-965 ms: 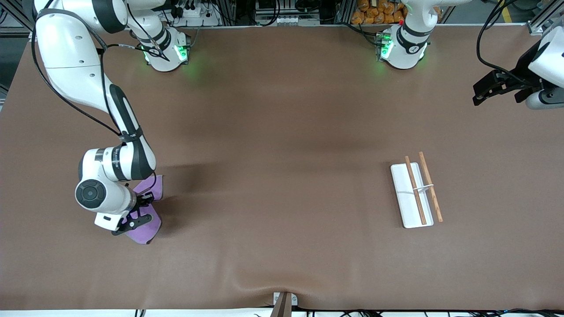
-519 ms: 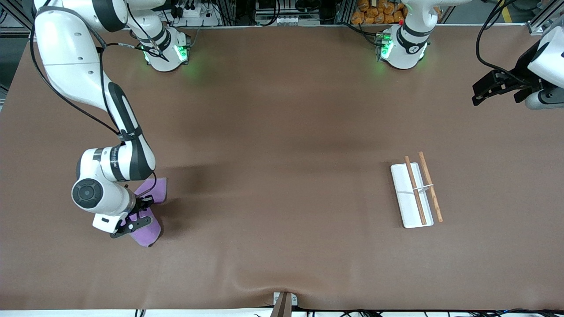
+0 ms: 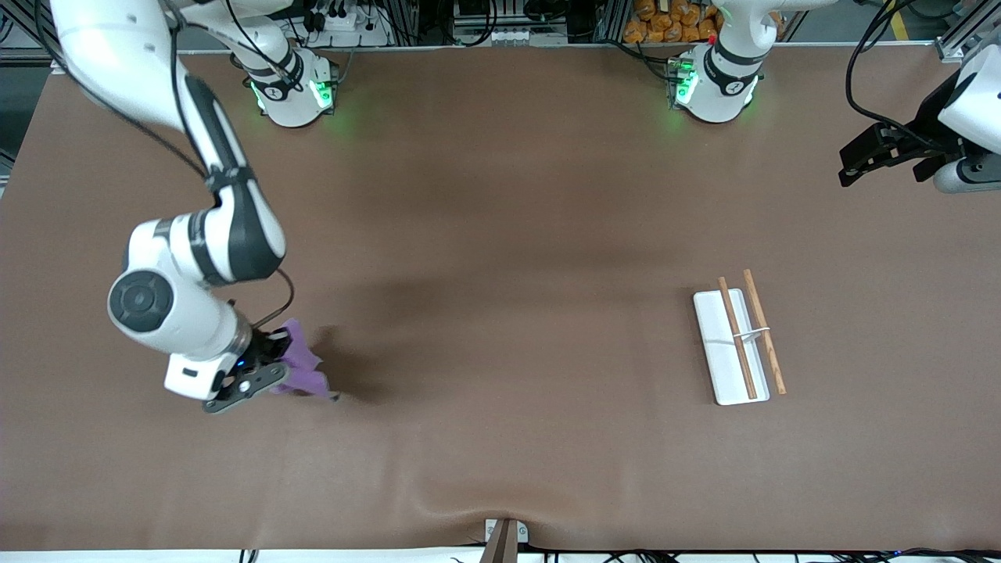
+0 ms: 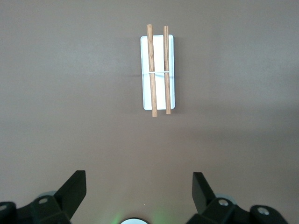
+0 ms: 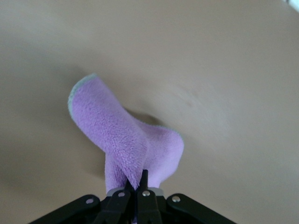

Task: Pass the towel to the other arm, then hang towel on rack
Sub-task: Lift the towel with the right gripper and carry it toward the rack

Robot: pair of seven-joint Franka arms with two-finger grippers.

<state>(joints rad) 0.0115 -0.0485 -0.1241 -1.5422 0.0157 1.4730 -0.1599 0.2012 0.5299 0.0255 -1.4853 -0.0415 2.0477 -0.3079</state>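
Since a second ago, the right gripper has raised the towel off the table, fingers pinching it; handover comes next. Left gripper waits spread, well above the rack.

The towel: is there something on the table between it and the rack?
Nothing visible. The right gripper holds the towel at the right arm's end; only bare table lies between it and the rack. The left gripper waits open above.
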